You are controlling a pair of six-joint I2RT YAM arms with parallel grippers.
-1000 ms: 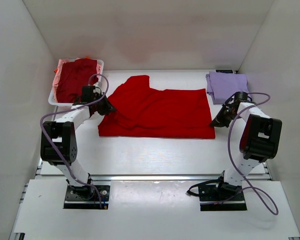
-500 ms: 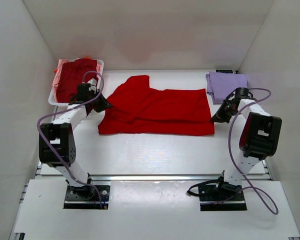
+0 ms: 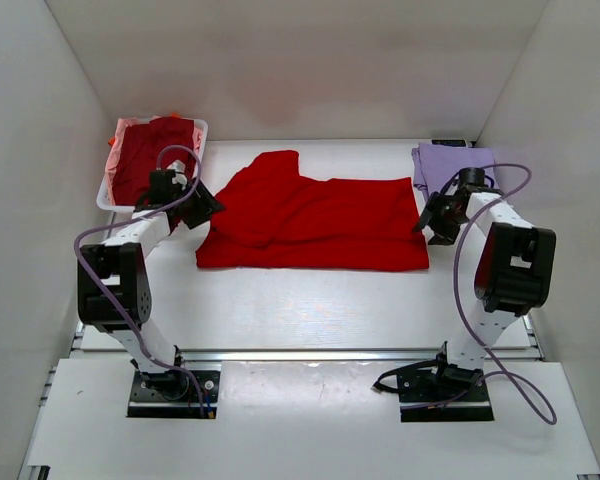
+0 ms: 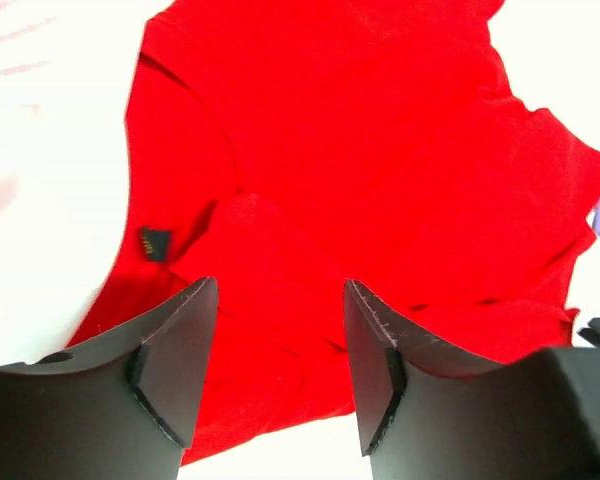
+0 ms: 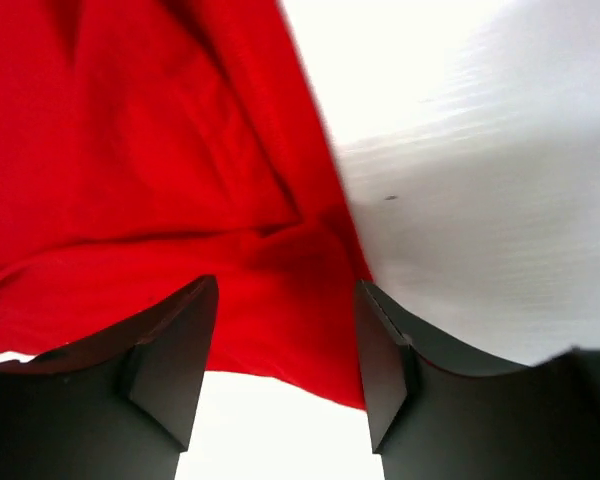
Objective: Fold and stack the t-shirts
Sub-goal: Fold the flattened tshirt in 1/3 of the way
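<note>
The bright red t-shirt (image 3: 310, 225) lies spread across the middle of the table, partly folded lengthwise, with a sleeve reaching toward the back left. My left gripper (image 3: 206, 204) hangs open over its left end. In the left wrist view the red shirt (image 4: 360, 170) fills the space beyond that gripper (image 4: 278, 300), and nothing sits between the fingers. At the shirt's right edge my right gripper (image 3: 428, 218) is open too. The right wrist view shows the red shirt (image 5: 160, 170) below this gripper (image 5: 285, 300). A folded pale lavender t-shirt (image 3: 456, 170) lies at the back right.
A white plastic basket (image 3: 202, 128) stands at the back left, holding a dark maroon shirt (image 3: 150, 158) with pink cloth (image 3: 130, 126) behind it. White walls close in the table on three sides. A small dark object (image 3: 448, 142) sits behind the lavender shirt.
Both grippers were shut at the red shirt's ends and moved toward the back. Now both have opened and the cloth lies free on the table.
</note>
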